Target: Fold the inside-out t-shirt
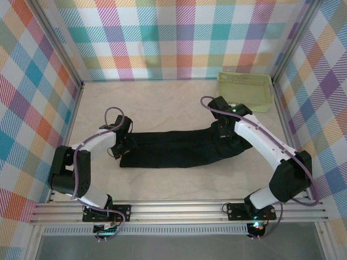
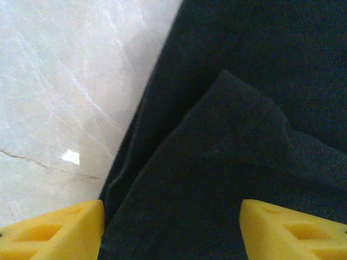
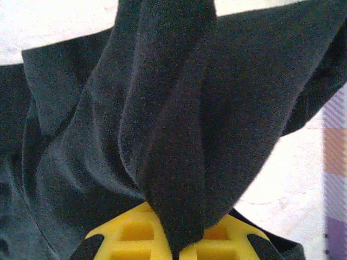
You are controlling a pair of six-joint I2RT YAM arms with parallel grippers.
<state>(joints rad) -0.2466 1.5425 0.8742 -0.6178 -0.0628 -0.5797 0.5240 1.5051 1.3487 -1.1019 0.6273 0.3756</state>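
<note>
Pale marbled table (image 1: 162, 103) carries the black t-shirt (image 1: 173, 149), a long band across its middle. The left gripper (image 2: 171, 216) gapes wide over the shirt's left end, holding nothing; the right gripper (image 3: 176, 241) pinches a bunch of fabric at its right end.

A pale cream tabletop with faint marble veining (image 1: 179, 103) forms the floor of the cell; tall fabric walls of multicoloured plaid (image 1: 179, 38) close three sides, framed by grey aluminium corner posts (image 1: 60, 51); ribbed aluminium rails (image 1: 179, 210) cross the near edge; a small white glint of light (image 2: 70, 157) lies on the tabletop.
</note>
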